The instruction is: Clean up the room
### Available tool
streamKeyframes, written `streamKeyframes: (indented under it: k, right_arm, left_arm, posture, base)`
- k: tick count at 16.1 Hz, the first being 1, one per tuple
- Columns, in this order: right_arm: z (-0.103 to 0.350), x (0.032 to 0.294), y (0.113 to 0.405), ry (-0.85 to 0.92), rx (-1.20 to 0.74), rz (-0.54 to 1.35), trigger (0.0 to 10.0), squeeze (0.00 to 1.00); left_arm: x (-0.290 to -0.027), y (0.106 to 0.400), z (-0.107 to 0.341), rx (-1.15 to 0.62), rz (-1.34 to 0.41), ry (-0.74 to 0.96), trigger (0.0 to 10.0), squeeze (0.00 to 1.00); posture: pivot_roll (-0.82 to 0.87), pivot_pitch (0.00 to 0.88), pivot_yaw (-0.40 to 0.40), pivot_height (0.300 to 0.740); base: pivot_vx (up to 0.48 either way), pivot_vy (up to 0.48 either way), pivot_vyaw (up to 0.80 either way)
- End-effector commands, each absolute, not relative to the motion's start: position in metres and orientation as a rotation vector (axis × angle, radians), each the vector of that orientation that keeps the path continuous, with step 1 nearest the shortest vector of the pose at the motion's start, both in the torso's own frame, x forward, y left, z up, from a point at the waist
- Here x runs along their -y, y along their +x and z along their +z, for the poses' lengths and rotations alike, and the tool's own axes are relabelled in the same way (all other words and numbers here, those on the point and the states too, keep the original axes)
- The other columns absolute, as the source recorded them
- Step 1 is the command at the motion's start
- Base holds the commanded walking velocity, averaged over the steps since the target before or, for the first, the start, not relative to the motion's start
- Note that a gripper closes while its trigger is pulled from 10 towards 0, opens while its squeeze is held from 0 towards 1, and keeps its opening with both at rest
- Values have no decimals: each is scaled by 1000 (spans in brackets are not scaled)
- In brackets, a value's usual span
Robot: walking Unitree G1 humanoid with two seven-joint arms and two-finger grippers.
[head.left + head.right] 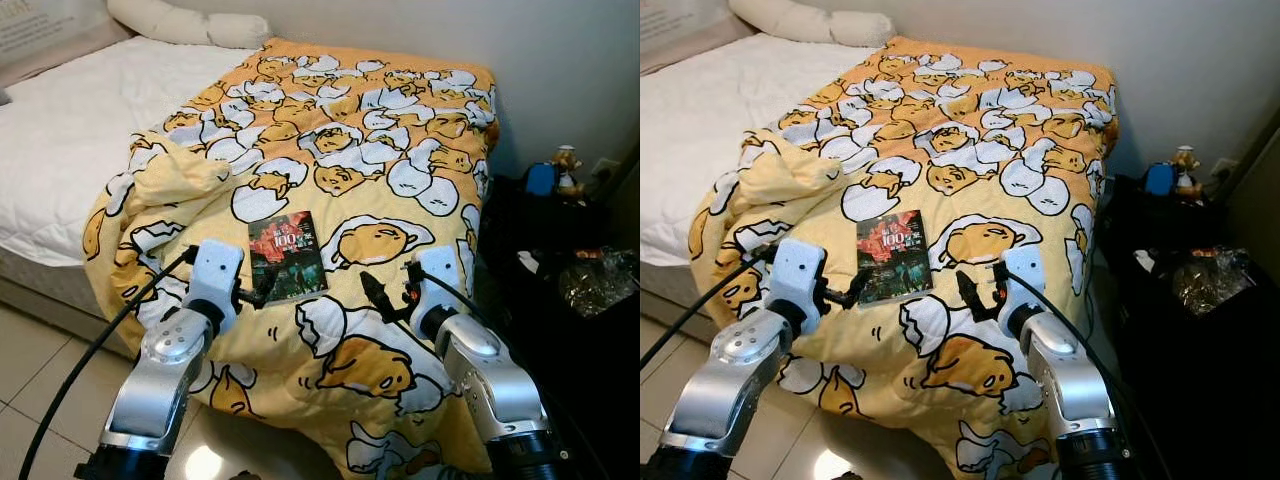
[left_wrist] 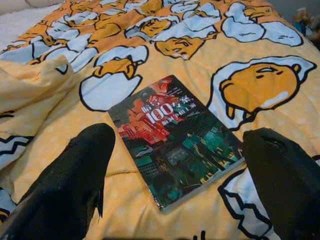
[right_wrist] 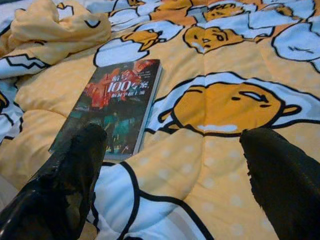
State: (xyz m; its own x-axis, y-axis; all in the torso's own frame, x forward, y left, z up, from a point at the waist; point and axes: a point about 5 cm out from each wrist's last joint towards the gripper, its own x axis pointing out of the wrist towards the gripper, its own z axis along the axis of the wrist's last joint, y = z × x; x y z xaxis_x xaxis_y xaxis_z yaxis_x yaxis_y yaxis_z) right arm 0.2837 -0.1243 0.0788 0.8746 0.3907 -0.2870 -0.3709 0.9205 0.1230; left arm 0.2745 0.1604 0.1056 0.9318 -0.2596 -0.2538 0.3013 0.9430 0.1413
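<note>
A dark paperback book [image 1: 287, 256] with "100" in white on its red-and-teal cover is lying flat, face up, on a yellow blanket [image 1: 380, 130] printed with cartoon eggs, near the foot end of the bed [image 1: 60, 120]. The left gripper [image 1: 262, 292] is hovering just at the book's 7 o'clock corner, its two black fingers [image 2: 75, 175] standing wide apart, one beside the book's near corner and the other beyond its right edge, so that in the left wrist view the book is sitting between them without either finger touching it. The right gripper [image 1: 385, 295] is hanging at the book's 4 o'clock, just beside it over a large egg figure on the blanket, and its fingers [image 3: 65, 185] are also spread apart and holding nothing; one finger is lying close to the book's near corner in the right wrist view. At the book's 10 o'clock the blanket is bunching up into a rumpled fold [image 1: 175, 170]. Beyond the fold, at 10 to 11 o'clock, the white mattress cover [image 1: 70, 110] is lying bare, with a pale pillow [image 1: 185, 25] against the wall at 11 o'clock. At 3 o'clock, off the side of the bed, a dark low surface [image 1: 560, 300] is carrying a crinkled clear plastic bag [image 1: 597, 278], a small blue object [image 1: 541, 178] and a little figurine [image 1: 567, 165]
</note>
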Motion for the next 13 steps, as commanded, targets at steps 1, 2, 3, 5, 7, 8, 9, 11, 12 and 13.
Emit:
streamKeyframes:
  k: [1,2,3,5,7,8,9,11,12,13]
  right_arm:
    - [83,122,284,81,-293,417,10000,1000]
    - [84,122,282,81,-287,423,10000,1000]
    - [85,122,281,82,-278,435,10000,1000]
    - [86,120,278,56,-274,478,10000,1000]
    - [86,118,276,27,-271,510,10000,1000]
    - [85,119,276,26,-272,510,10000,1000]
    - [84,120,277,26,-275,497,10000,1000]
    - [84,123,278,18,-288,464,10000,1000]
    - [84,123,279,16,-288,460,10000,1000]
    - [84,123,279,18,-287,463,10000,1000]
  left_arm:
    - [-165,276,112,-218,-259,183,10000,20]
    - [-167,277,116,-188,-232,186,10000,0]
    - [-167,277,118,-170,-220,183,10000,0]
    - [-165,275,118,-168,-227,157,10000,8]
    - [-163,274,118,-170,-229,148,10000,8]
    - [-162,274,118,-171,-230,148,10000,8]
    - [-162,274,119,-170,-230,147,10000,16]
    - [-164,275,120,-170,-227,147,10000,16]
    - [-164,276,120,-170,-227,148,10000,16]
    - [-164,276,120,-170,-227,148,10000,20]
  posture:
    - [52,0,26,740]
    - [58,0,20,740]
    - [60,0,17,740]
    - [52,0,18,740]
    - [50,0,18,740]
    - [50,0,18,740]
    - [50,0,18,740]
    - [48,0,19,740]
    - [49,0,22,740]
    - [48,0,23,740]
  base:
    - [0,0,0]
    - [0,0,0]
    - [0,0,0]
    - [0,0,228]
    - [300,0,800]
    - [326,0,800]
    - [352,0,569]
    - [366,0,0]
    - [371,0,0]
    - [375,0,0]
